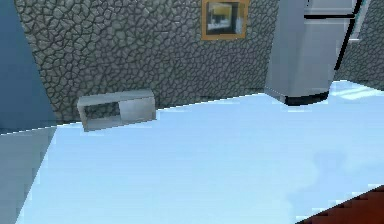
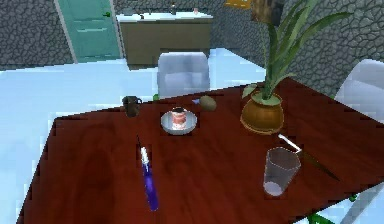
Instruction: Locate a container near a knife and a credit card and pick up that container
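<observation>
Arm side view: glossy wooden table [image 2: 90, 160], clear tapered cup [image 2: 281, 171].

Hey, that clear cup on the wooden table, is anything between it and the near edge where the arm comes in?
Nothing visible does. Only bare wood lies between the clear cup and the near edge of the table. The knife lies just beyond it, the potted plant farther back, the blue pen off to its left.

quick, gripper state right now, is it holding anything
Gripper: cannot be told, neither its state nor whether it holds anything.
</observation>
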